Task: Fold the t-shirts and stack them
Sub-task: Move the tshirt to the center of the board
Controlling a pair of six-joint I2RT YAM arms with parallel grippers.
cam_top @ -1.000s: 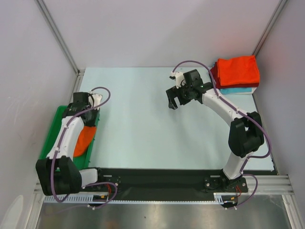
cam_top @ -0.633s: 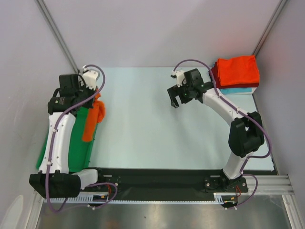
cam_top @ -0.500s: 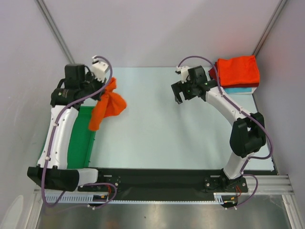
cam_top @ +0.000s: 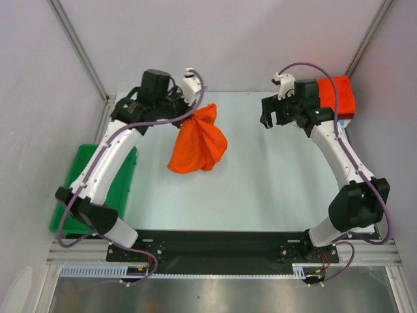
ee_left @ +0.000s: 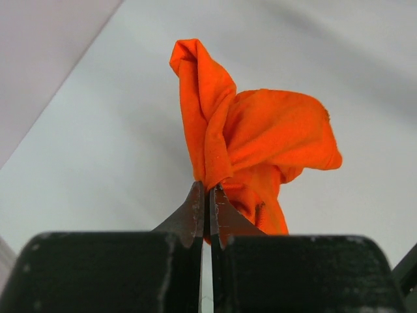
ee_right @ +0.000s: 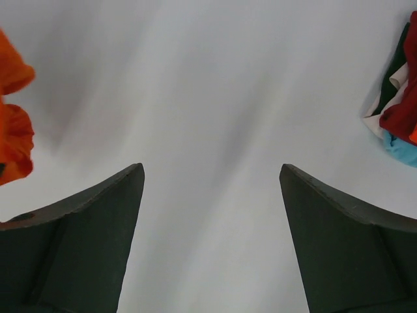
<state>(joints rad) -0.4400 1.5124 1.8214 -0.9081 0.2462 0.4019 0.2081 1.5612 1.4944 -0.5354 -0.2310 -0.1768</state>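
A bright orange t-shirt (cam_top: pixel 197 147) hangs bunched in the air over the left-centre of the table, pinched at its top by my left gripper (cam_top: pixel 193 115), which is shut on it. In the left wrist view the cloth (ee_left: pixel 260 140) rises from between the closed fingertips of that gripper (ee_left: pixel 208 189). My right gripper (cam_top: pixel 272 120) hovers open and empty at the back right, next to the stack of folded t-shirts (cam_top: pixel 339 96), partly hidden behind the arm. The right wrist view shows that gripper (ee_right: pixel 212 171) with wide-apart fingers, the stack's edge (ee_right: pixel 402 107) at right and the orange shirt (ee_right: pixel 13 134) at left.
A green plastic tray (cam_top: pixel 71 195) sits at the table's left edge, partly under the left arm. Grey walls and metal posts enclose the table on three sides. Both arm bases stand on the black rail (cam_top: pixel 215 244) at the near edge.
My left arm lifted the orange t-shirt out of the green tray and swung it right, over the table. My right arm moved back and right toward the folded stack.
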